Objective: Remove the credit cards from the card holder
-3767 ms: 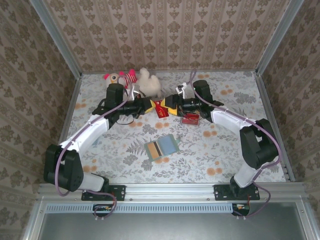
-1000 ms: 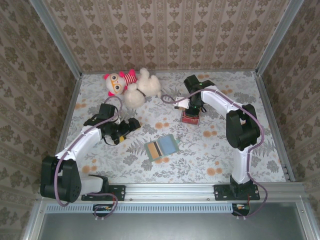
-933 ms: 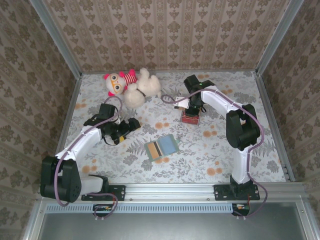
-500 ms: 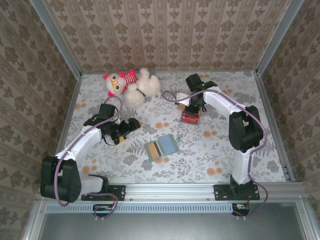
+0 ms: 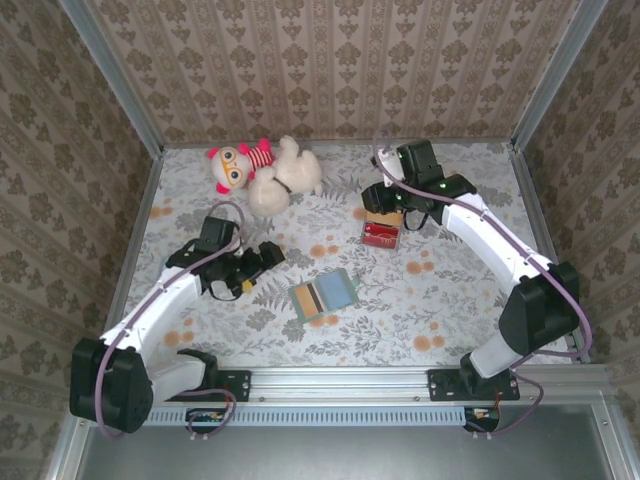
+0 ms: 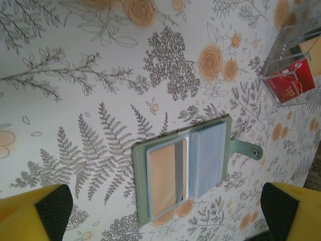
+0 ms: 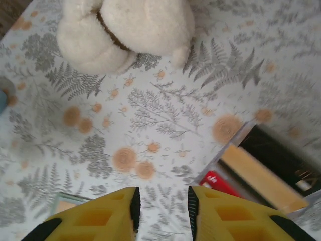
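Card holder [image 6: 208, 160] lies open, cards [image 6: 163, 178] inside; my left gripper [image 5: 268, 256] wide apart, right gripper [image 7: 163, 206] slightly apart, empty; next I pinch a card

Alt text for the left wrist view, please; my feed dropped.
The grey-green card holder lies open on the floral table, a tan card in one sleeve, framed by the wide-open left gripper. A clear box holding a red card stands at upper right.
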Robot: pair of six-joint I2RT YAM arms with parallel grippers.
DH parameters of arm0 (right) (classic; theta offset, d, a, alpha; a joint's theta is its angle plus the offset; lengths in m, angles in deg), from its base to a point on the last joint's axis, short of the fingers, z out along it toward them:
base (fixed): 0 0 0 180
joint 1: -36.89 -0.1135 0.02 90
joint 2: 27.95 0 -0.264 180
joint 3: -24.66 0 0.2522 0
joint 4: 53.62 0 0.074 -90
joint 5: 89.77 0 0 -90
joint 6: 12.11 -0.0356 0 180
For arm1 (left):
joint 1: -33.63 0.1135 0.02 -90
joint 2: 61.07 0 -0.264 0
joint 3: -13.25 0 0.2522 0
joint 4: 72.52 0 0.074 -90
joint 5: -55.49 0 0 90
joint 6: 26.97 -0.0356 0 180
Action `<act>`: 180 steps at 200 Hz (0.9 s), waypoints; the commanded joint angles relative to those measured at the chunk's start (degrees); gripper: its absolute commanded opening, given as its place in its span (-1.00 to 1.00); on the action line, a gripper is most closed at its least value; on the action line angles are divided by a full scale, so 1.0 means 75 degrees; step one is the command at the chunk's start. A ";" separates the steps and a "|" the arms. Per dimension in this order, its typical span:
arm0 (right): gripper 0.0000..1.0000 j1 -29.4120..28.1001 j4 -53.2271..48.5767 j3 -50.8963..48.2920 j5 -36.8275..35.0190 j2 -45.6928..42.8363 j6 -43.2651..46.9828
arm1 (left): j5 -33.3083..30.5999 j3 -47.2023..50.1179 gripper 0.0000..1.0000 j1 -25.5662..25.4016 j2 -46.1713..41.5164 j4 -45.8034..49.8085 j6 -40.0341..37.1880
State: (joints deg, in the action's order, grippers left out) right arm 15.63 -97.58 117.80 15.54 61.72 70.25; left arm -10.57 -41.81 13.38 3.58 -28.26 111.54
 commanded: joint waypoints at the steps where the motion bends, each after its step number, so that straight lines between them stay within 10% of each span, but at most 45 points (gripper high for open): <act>1: -0.29 -0.0213 -0.0488 -0.0208 0.0411 0.0155 -0.1946 | -0.0250 0.0252 1.00 -0.0429 -0.0126 -0.0174 0.0657; 65: -0.27 -0.1806 -0.0163 -0.0945 0.0942 0.0762 -0.2908 | -0.0349 0.0832 0.54 -0.1671 0.0428 -0.1470 0.1920; 180: -0.39 -0.2868 0.0824 -0.1464 0.1780 0.2380 -0.3844 | -0.0134 0.0724 -0.22 -0.1952 0.1884 -0.2235 0.1951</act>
State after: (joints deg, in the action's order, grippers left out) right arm -5.31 -93.18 107.70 26.95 77.00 43.96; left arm -12.66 -36.11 -0.59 16.01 -42.64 125.85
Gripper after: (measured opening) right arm 0.308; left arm 0.430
